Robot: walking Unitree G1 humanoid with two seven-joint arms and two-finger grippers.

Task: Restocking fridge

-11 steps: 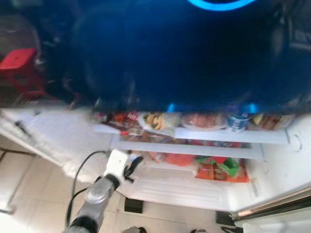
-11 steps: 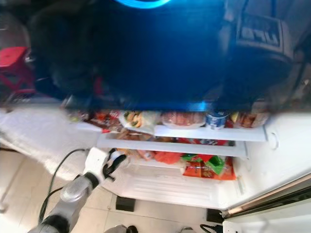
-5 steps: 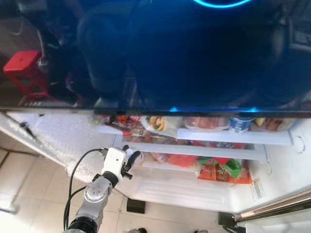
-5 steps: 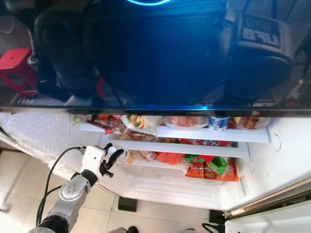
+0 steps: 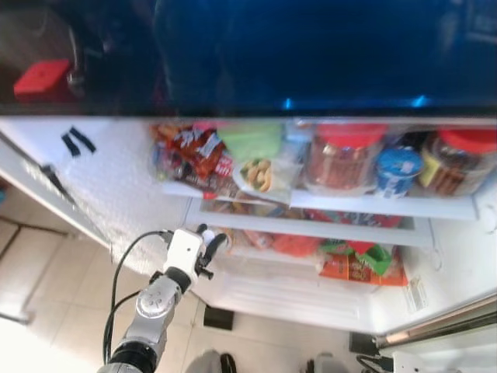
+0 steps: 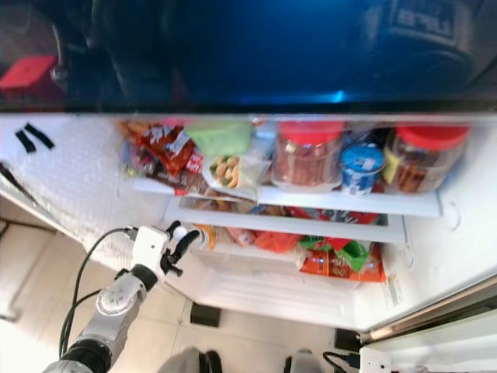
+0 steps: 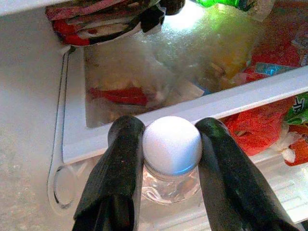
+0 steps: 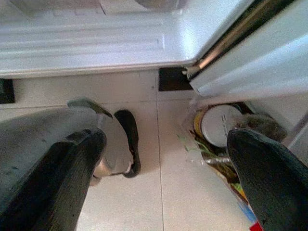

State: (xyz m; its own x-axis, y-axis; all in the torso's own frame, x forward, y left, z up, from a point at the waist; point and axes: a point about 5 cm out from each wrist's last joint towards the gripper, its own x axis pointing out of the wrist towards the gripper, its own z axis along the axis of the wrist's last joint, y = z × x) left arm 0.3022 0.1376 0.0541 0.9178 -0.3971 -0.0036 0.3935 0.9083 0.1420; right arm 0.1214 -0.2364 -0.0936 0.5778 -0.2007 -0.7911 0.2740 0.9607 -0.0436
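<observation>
My left gripper point(image 5: 208, 242) is shut on a small clear bottle with a white cap point(image 7: 172, 143), one black finger point(image 7: 120, 168) on each side of its neck. It holds the bottle at the left end of the open fridge's lower shelf point(image 5: 311, 229), just in front of the white rail point(image 7: 231, 98). Behind the rail lie red and clear food packets point(image 7: 120, 94). My right gripper point(image 8: 166, 159) hangs open over the tiled floor, its fingers wide apart.
The top shelf point(image 5: 349, 203) carries red-lidded jars point(image 5: 345, 159), a blue-lidded cup point(image 5: 397, 171) and snack bags point(image 5: 190, 151). Green and orange packets point(image 5: 357, 264) fill the lower right. A dark glossy panel point(image 5: 311, 54) overhangs the shelves. A red stool point(image 5: 43, 76) stands far left.
The camera has shifted, so the top shelf and its jars now show in full. My left gripper stays at the left end of the lower shelf with the bottle.
</observation>
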